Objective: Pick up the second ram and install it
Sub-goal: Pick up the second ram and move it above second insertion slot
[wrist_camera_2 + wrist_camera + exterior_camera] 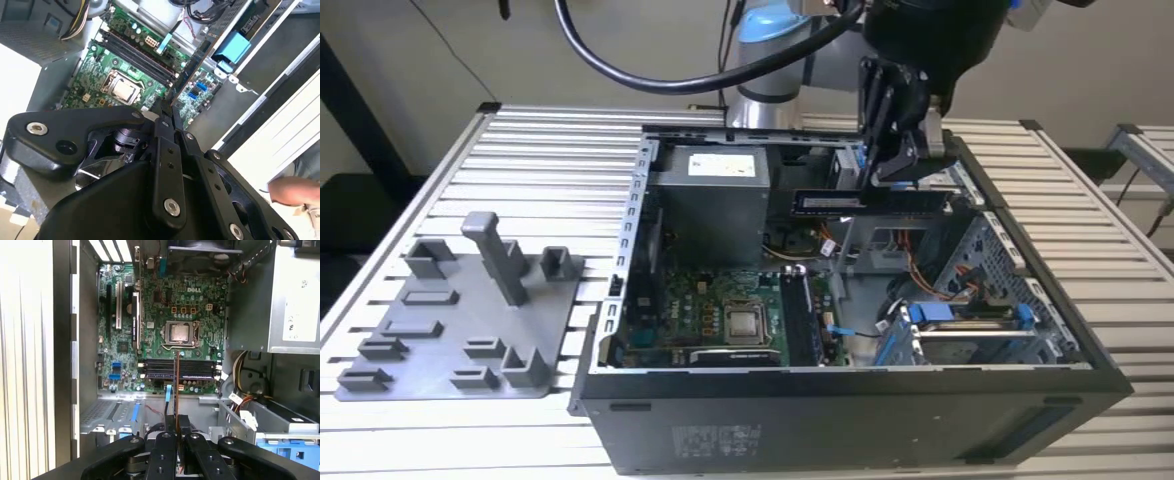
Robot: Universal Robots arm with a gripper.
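Note:
The second ram (pixel 854 203) is a dark flat stick with a pale label. It hangs level above the open computer case (pixel 854 385), over the drive bay side. My gripper (pixel 903 183) is shut on its upper edge. In both wrist views the stick shows edge-on as a thin line (pixel 176 385) (pixel 192 70) running out from between my fingertips (pixel 169 432) (pixel 159 122). It points toward the black memory slots (pixel 192 369) (pixel 132 50) on the green motherboard (pixel 707 300), below the bare processor (pixel 178 332). The stick is well above the slots and touches nothing.
A grey plastic tray (pixel 420 345) with an upright post (pixel 494 255) lies on the slatted table at the exterior view's left. Inside the case are the power supply (pixel 720 195), loose cables and blue drive latches (pixel 961 315). A person's leg (pixel 290 192) shows past the table's edge.

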